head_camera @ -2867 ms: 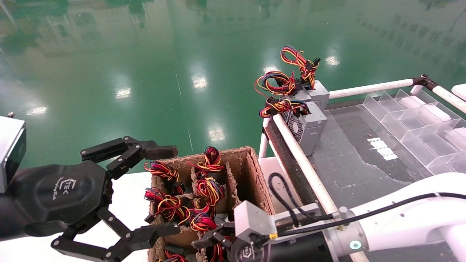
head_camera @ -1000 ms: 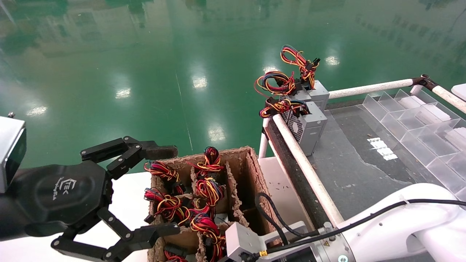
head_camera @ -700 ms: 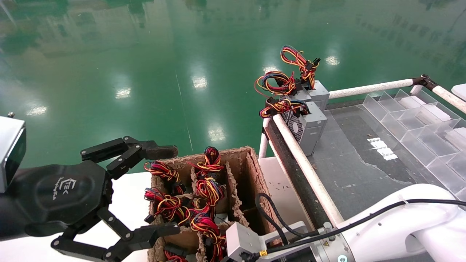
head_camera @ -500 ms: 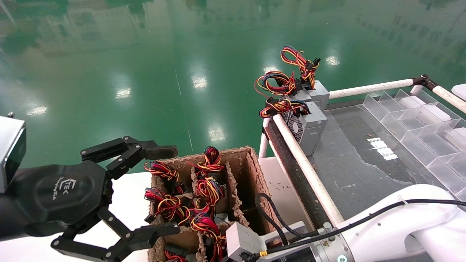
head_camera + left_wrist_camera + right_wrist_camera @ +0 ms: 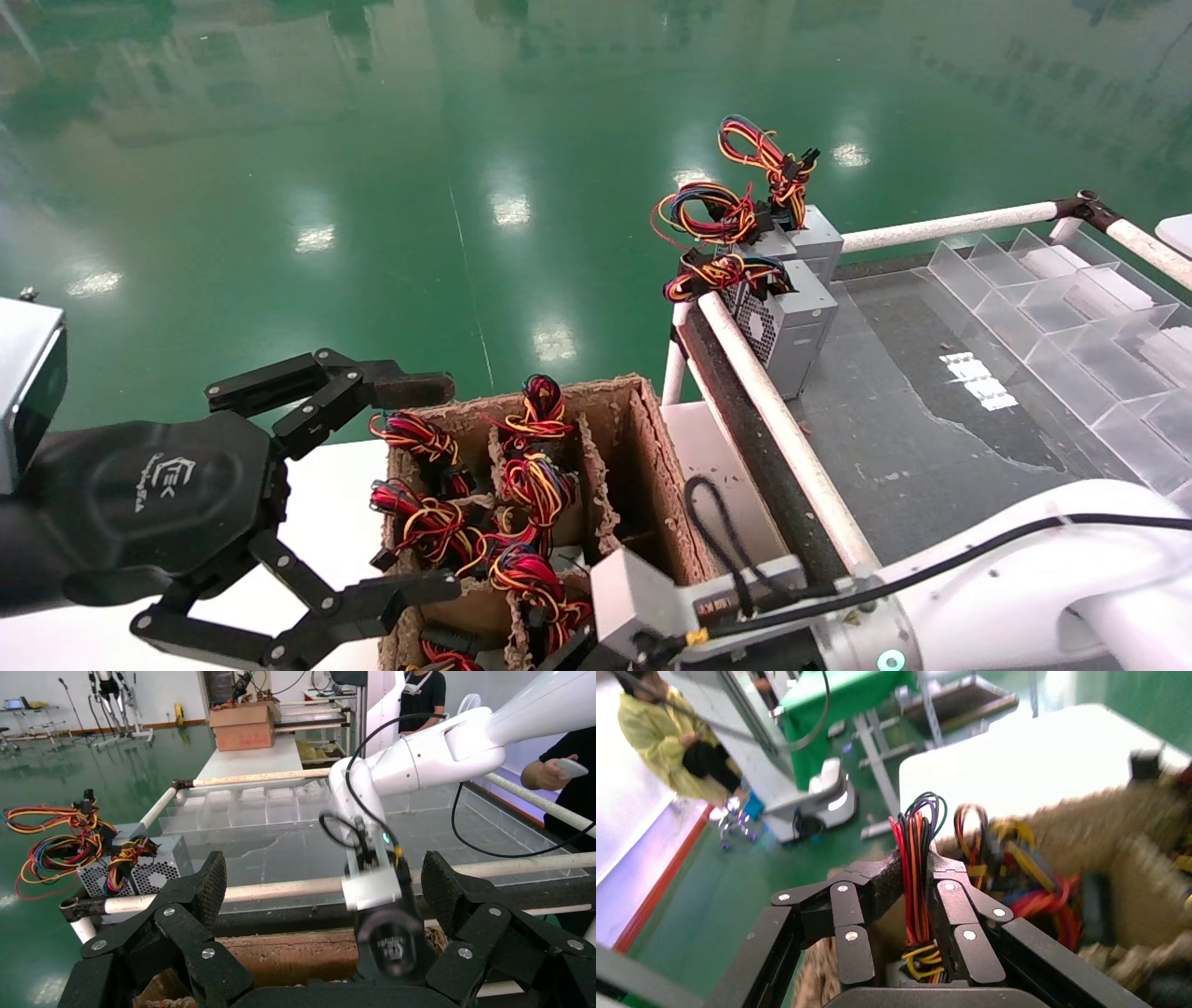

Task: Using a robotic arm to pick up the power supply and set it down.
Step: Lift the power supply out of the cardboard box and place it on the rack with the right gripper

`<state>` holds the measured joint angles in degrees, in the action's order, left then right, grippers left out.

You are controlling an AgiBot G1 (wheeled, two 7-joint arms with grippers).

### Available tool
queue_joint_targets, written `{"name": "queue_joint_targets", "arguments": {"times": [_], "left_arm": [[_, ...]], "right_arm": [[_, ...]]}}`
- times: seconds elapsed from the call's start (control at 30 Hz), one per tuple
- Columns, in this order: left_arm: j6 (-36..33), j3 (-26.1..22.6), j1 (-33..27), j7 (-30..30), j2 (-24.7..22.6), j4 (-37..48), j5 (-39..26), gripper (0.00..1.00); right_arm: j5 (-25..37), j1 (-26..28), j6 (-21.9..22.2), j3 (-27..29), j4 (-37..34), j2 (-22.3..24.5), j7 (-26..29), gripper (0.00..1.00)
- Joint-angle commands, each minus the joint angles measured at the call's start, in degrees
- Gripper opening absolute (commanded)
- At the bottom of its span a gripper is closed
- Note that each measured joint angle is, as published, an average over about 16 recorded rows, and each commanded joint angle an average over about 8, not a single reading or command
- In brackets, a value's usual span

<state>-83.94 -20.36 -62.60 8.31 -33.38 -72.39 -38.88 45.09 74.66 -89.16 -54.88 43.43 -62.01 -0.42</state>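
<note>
Right tool [image 5: 919,881] is clamped on the tall looped wire bundle [image 5: 916,853] of the power supply, its two fingers [image 5: 877,881] pressed close on either side of the red, black and yellow wires; only the right wrist view shows this grip, since in the head view the tool sits at the very bottom edge, hidden behind the grey square block [image 5: 643,592] and white forearm [image 5: 1015,568] of the robotic arm; whether the supply's grey body has left the box cannot be told; left tool [image 5: 307,503] hangs wide open and empty just beside the cardboard box [image 5: 652,447], its fingers spread; the left wrist view shows the right arm [image 5: 415,755] from the front, reaching down at the box edge; the box is split by cardboard dividers, with its left and middle cells full of red-yellow-black wire bundles [image 5: 531,485] and the right cell showing bare cardboard; on the table [image 5: 894,438] beyond, three grey supplies [image 5: 792,308] with curled bundles stand at the corner, and a clear compartmented tray [image 5: 1071,317] lies farther right.
</note>
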Motion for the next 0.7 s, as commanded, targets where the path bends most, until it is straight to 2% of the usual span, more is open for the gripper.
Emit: {"name": "queue_joint_targets", "arguments": {"times": [0.03, 0.37, 0.7], "left_arm": [[0.00, 0.00, 0.00, 0.00, 0.00, 0.00, 0.00, 1.00], [0.00, -0.01, 0.00, 0.00, 0.00, 0.00, 0.00, 1.00], [0.01, -0.01, 0.00, -0.01, 0.01, 0.00, 0.01, 1.00]], "right_arm": [[-1.19, -0.09, -0.08, 0.49, 0.87, 0.53, -0.17, 0.00], [-9.43, -1.22, 2.93, 6.19, 12.62, 7.37, -0.51, 0.00], [-17.55, -2.15, 7.11, 13.19, 22.93, 16.59, -0.86, 0.00]]}}
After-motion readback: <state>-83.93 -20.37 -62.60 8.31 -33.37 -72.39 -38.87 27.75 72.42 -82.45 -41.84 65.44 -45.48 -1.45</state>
